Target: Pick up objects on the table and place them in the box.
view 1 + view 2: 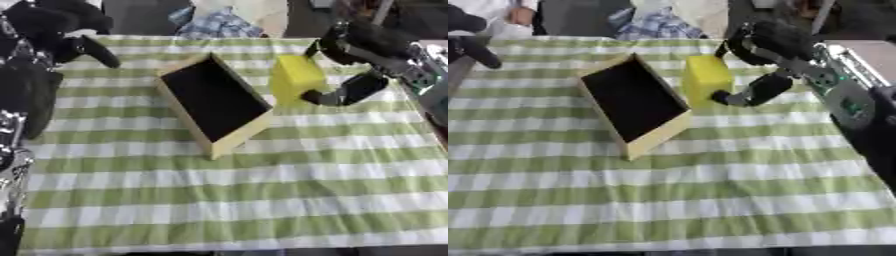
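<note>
Green-checked cloth (262, 200) covers the table, with a black-lined box (214, 102) at its far middle.
Right hand (754, 75) curls round a yellow block (706, 80), just right of the box; left hand (74, 42), far left, fingers unclear.

Green-checked tablecloth (262, 200), perhaps dark floor.

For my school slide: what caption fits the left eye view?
Robot's right hand holds a yellow block beside the open wooden box on a green-checked tablecloth.
</note>
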Available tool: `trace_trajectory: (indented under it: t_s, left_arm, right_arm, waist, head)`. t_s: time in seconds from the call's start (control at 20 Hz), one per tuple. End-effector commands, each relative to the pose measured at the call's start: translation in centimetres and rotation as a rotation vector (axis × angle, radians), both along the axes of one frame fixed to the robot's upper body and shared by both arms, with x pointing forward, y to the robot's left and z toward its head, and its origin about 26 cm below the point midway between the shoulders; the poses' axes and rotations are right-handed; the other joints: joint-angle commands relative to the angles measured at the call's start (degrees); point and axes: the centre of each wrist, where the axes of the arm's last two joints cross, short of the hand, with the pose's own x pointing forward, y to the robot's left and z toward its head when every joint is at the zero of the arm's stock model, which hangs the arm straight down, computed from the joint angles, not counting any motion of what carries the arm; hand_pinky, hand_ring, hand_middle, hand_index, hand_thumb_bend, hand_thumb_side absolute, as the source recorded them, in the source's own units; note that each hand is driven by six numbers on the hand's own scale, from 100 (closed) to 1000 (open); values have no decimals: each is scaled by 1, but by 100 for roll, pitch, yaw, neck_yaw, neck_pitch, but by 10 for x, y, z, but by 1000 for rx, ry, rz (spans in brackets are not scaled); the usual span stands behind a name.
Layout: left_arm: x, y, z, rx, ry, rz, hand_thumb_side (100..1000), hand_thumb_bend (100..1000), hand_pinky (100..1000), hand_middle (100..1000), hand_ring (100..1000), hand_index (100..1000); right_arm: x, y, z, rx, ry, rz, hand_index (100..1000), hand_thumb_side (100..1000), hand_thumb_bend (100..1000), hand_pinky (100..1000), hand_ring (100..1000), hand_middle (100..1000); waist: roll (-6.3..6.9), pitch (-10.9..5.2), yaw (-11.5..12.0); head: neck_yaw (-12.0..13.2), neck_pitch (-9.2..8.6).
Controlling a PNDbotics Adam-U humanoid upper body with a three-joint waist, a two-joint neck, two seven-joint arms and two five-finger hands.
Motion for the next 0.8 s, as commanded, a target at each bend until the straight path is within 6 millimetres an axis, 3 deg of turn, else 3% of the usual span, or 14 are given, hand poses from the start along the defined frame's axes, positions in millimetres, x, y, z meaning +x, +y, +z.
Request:
trace_trajectory:
  t_s: [0.05, 0.35, 0.8]
  left_arm:
    - [-1, 3, 8, 3, -27, 4, 608, 100, 607, 747, 800, 787]
    - [-1, 3, 7, -2, -21, 5, 605, 100, 608, 747, 800, 787]
    - [-2, 1, 7, -3, -19, -3, 604, 100, 607, 747, 800, 787]
  right_arm:
    - [10, 4, 20, -5, -39, -15, 458, 592, 394, 100, 175, 161]
    - [40, 25, 31, 12, -21, -7, 461, 595, 387, 100, 174, 160]
    - [74, 53, 24, 22, 45, -5, 466, 600, 376, 100, 176, 160]
  waist:
    - [9, -96, 6]
    - [4, -120, 39]
    - [4, -99, 106]
  head:
    - [-13, 37]
    - [-81, 37]
    - [-172, 37]
